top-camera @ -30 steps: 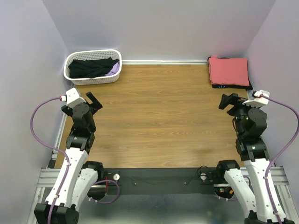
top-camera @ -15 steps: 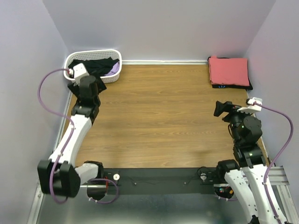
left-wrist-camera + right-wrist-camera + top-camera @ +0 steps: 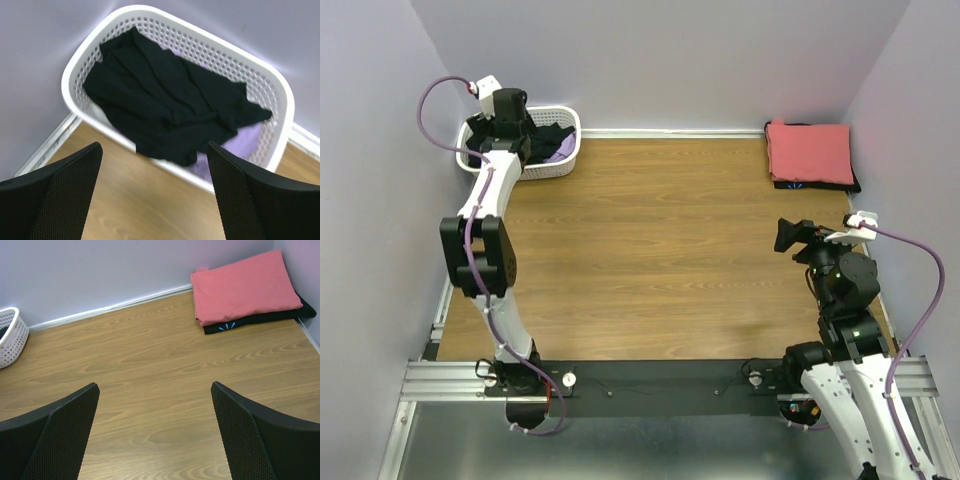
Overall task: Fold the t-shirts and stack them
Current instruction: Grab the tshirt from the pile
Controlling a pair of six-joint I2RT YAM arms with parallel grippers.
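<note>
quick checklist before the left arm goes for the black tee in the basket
1. The left gripper is open, nothing between its fingers: ok.
2. It hangs over the black t-shirt in the white basket: ok.
3. The black t-shirt lies on top of the lavender t-shirt, one edge draped over the near rim: ok.
4. The two are not tangled: cannot tell.
5. The right gripper is open over bare table, away from the basket: ok.
6. The coral-red t-shirt sits folded on the dark t-shirt: ok.
</note>
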